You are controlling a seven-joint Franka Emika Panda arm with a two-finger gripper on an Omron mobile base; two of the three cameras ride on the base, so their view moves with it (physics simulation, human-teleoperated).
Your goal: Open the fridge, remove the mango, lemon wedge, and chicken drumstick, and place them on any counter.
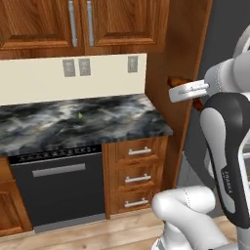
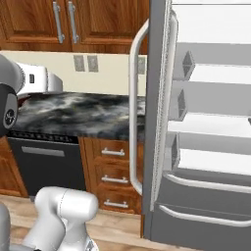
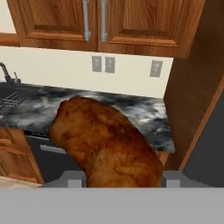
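Currently the reddish-brown chicken drumstick (image 3: 105,140) is pinched in the end effector (image 3: 118,179), long axis tilted up-left; the black marbled worktop's (image 3: 144,116) right end lies just beyond.

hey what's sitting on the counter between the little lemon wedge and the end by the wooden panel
Nothing. In the left base view the counter is bare marbled stone from the lemon wedge to its right end.
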